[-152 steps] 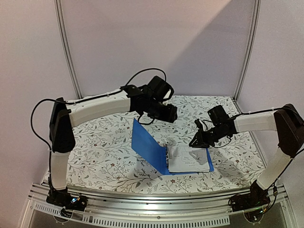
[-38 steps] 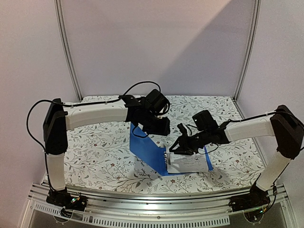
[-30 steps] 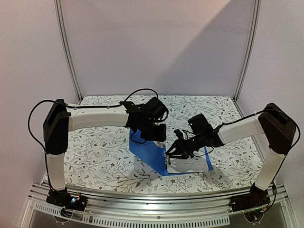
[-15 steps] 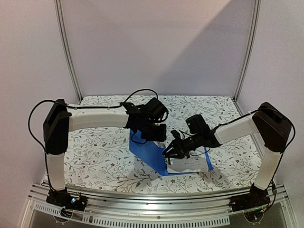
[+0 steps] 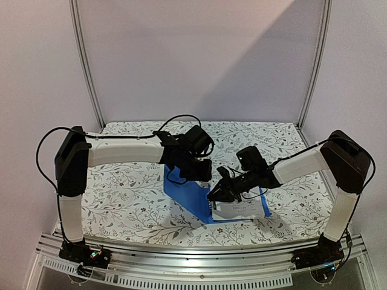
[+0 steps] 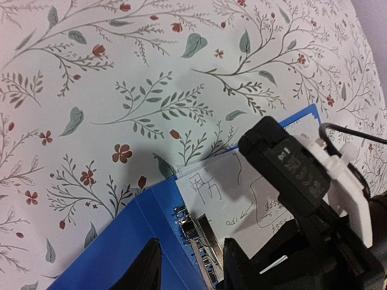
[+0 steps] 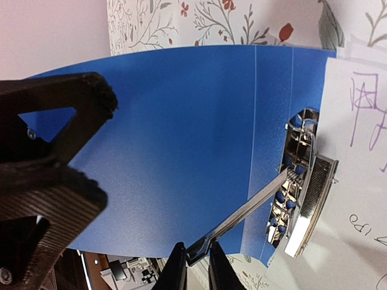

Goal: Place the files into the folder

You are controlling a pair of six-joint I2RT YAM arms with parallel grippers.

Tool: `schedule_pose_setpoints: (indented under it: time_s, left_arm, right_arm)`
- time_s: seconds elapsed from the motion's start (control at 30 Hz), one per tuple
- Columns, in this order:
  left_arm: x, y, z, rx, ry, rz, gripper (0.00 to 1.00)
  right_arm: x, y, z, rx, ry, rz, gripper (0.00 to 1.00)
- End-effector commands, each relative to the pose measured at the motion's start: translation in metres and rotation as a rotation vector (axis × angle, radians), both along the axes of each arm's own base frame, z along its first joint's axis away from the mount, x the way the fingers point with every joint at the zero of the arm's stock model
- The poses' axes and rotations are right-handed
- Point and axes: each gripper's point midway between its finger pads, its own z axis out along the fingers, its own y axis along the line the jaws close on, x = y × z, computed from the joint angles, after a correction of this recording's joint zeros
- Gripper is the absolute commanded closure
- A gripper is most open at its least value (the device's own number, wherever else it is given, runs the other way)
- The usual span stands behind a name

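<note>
Right wrist: right gripper (image 7: 195,266) pinches the thin chrome lever (image 7: 242,214) of the clip on the bright blue stiff ring binder (image 7: 169,139), which lies open mid-table on matte floral cloth (image 6: 121,90). White printed sheets rest on its flat cover, just beside the fingertips. Jaws of the left gripper (image 6: 192,260) are part-open, hovering over the binder near its spine.

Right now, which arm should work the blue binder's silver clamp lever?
Right, likely: right claw pinches the silver clamp lever; left claw sits by the raised cover of the blue ring binder.
</note>
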Motion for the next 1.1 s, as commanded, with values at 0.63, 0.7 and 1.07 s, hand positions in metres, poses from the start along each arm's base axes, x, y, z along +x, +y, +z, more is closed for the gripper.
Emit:
schedule_pose_setpoints:
  time_s: [0.63,0.7,1.07]
  left_arm:
    - [-0.023,-0.003,-0.066,0.011,0.176,-0.020,0.76]
    - [-0.024,-0.007,-0.070,0.001,0.184,-0.021,0.76]
    - [-0.022,-0.010,-0.081,-0.006,0.193,0.004,0.78]
  right_arm:
    - [-0.018,-0.005,-0.014,0.004,0.050,0.028,0.91]
    - [-0.019,-0.006,-0.015,0.005,0.053,0.031,0.91]
    - [-0.021,-0.007,-0.017,0.007,0.057,0.039,0.92]
